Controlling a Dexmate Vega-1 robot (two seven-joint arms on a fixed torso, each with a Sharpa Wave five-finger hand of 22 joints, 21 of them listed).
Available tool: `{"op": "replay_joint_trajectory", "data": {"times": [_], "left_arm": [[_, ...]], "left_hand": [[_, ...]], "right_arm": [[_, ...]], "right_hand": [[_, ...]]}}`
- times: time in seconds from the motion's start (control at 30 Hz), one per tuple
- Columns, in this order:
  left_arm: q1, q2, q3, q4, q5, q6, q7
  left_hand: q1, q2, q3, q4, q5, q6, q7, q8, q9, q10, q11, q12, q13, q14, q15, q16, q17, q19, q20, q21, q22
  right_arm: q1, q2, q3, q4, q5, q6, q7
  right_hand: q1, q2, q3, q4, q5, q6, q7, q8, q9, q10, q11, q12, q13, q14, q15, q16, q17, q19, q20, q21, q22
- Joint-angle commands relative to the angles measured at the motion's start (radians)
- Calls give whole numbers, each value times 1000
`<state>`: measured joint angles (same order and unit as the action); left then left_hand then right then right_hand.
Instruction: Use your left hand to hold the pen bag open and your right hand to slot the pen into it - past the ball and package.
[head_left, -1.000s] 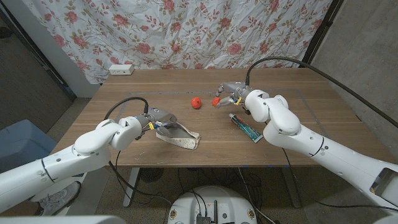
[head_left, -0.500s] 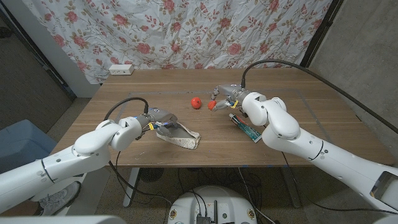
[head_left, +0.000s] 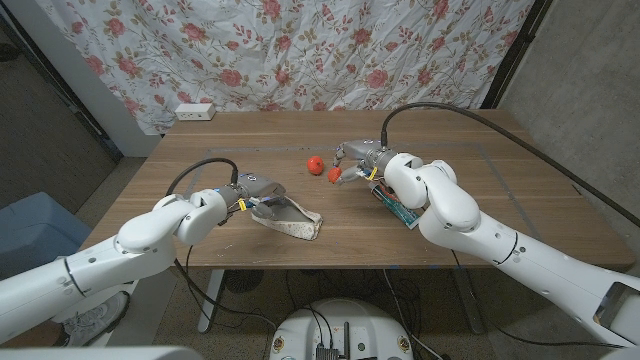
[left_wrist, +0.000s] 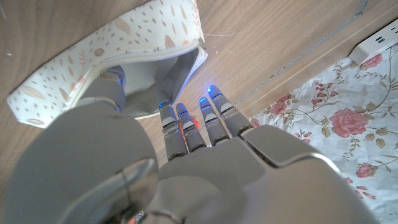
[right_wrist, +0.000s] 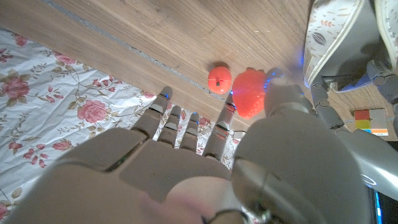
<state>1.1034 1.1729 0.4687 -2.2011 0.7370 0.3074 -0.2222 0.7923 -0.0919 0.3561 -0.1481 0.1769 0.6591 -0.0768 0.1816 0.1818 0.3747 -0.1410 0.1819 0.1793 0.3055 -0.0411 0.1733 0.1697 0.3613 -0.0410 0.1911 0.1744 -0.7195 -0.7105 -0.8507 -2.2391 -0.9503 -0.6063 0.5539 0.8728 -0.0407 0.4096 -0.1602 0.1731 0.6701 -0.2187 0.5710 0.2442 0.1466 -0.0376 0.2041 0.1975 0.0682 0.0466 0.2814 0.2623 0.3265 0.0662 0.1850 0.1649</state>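
Floral cloth (head_left: 300, 50) with red roses hangs behind the wooden table (head_left: 200, 150), and a white power strip (head_left: 195, 111) sits at the table's far left edge. No writing can be read anywhere; the package (head_left: 398, 207), a long green-and-white tube-like pack, carries print too small to make out.

Near the table's middle lies a small red ball (head_left: 315, 163). Just beside it, the right hand (head_left: 360, 160) pinches a red strawberry-shaped piece (head_left: 335, 173) between thumb and a finger, its other fingers spread; the right wrist view shows that piece (right_wrist: 250, 93) close to the ball (right_wrist: 219, 79), with the bag's mouth beyond. The package lies under the right forearm, its long axis running from the table's middle toward the near right edge.

The pen bag (head_left: 290, 221), cream with a leaf pattern, lies toward the near left side, its long axis running from the left hand rightward and slightly toward the near edge, mouth turned to that hand. The left hand (head_left: 255, 195) holds the bag's opening; in the left wrist view its thumb (left_wrist: 102, 93) reaches inside the open bag (left_wrist: 124, 37). I cannot make out a pen.
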Motion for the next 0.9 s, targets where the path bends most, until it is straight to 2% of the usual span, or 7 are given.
{"op": "replay_joint_trajectory", "data": {"times": [0.03, 0.6, 0.9], "left_arm": [[25, 18, -16, -7, 1, -7, 24], [26, 18, -21, 5, 3, -26, 36], [26, 26, -28, 5, -1, -31, 25]], "left_hand": [[-4, 8, -4, -2, 7, 3, -8, 7, 0, -3, 3, 5, 3, -5, -73, 8, 3, -1, 5, 2, 2], [-5, 14, -6, -4, 8, 6, -11, 8, 0, -2, 3, 7, 3, -4, -70, 9, 3, -6, 4, 2, 2], [-6, 15, -7, -4, 8, 7, -12, 9, 0, -2, 3, 7, 3, -5, -68, 8, 3, -8, 5, 2, 2]], "right_arm": [[-26, 22, -3, -2, -46, 47, 17], [-41, 63, -3, 25, -84, 126, 12], [-44, 75, -7, 27, -95, 165, 48]], "right_hand": [[15, 3, -5, -3, 6, 18, -2, 6, 3, 14, 0, 6, 4, 1, -1, -3, 4, 1, 6, 2, 3], [17, 8, -6, -1, 5, 25, -2, 8, 2, 17, 0, 5, 4, 1, -3, -4, 5, 4, 4, 3, 3], [19, 8, -8, -1, 5, 29, -2, 9, 2, 17, -2, 4, 4, 0, -2, -4, 5, 2, 6, 3, 3]]}}
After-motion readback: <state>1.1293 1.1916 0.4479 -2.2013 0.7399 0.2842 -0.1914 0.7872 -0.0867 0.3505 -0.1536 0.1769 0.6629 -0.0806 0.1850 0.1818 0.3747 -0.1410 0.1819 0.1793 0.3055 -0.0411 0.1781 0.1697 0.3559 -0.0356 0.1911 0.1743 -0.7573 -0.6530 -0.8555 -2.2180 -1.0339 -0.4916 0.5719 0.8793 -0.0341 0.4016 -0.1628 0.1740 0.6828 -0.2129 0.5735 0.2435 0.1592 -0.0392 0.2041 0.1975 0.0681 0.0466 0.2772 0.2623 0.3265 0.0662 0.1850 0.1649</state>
